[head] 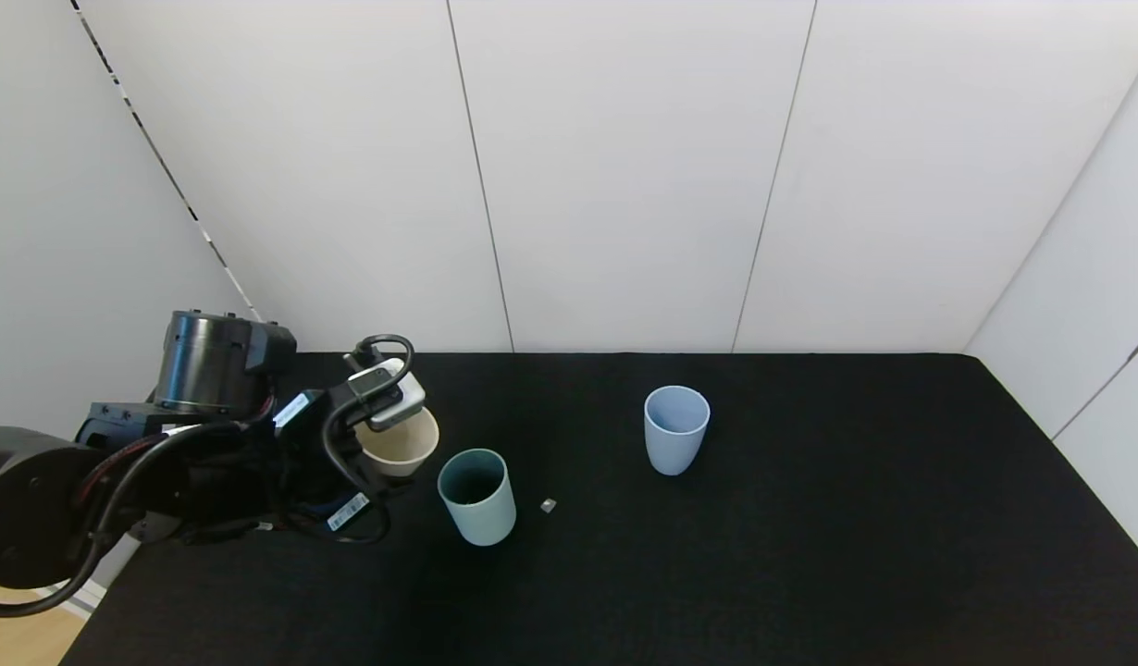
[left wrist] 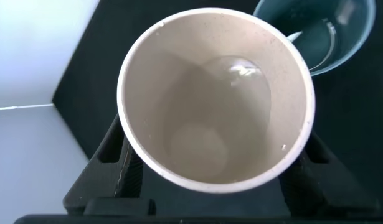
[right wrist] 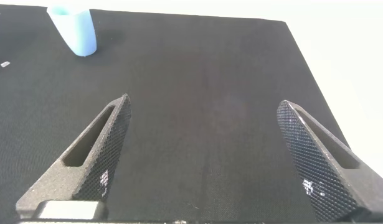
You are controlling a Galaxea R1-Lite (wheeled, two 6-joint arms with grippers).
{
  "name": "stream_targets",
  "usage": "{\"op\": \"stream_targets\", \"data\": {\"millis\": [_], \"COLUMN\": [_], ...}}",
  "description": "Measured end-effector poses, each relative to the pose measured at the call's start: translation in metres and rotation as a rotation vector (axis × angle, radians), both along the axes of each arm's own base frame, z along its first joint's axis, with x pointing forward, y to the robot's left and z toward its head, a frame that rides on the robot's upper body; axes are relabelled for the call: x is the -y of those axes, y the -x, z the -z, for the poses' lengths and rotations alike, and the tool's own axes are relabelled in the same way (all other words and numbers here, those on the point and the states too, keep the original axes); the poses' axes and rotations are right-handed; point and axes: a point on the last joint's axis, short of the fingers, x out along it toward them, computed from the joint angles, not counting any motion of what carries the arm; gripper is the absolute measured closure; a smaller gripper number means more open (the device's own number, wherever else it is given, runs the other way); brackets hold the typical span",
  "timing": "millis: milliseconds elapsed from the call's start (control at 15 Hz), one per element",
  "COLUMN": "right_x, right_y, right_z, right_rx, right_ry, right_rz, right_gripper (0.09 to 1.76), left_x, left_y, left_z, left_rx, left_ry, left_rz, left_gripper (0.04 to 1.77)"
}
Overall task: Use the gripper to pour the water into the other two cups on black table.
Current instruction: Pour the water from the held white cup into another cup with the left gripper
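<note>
My left gripper (head: 377, 446) is shut on a beige tumbler (head: 401, 444) at the left of the black table (head: 810, 555). In the left wrist view the gripper (left wrist: 216, 152) has its fingers (left wrist: 110, 158) on both sides of the tumbler (left wrist: 179, 93). The tumbler is tilted, and water pools inside it toward the teal-green cup (left wrist: 325, 31), which has water in it. The teal-green cup (head: 477, 495) stands just right of the beige one. The light blue cup (head: 676, 428) stands farther right, and it also shows in the right wrist view (right wrist: 71, 28). My right gripper (right wrist: 205, 104) is open and empty over bare table.
A tiny pale bit (head: 548, 504) lies on the table right of the teal-green cup. White wall panels (head: 624, 166) close the back and both sides. The table's left front corner is near the left arm.
</note>
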Motion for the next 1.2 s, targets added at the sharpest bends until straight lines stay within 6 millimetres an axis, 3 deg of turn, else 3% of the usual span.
{"op": "stream_targets", "data": {"millis": [1200], "right_x": [0.0], "right_y": [0.0], "right_z": [0.0], "right_rx": [0.0], "right_ry": [0.0], "right_rz": [0.0], "right_gripper": [0.14], "left_x": [0.025], "left_y": [-0.006], "left_z": [-0.002], "left_rx": [0.004], "left_ry": [-0.258], "left_rz": [-0.004], "left_gripper": [0.6]}}
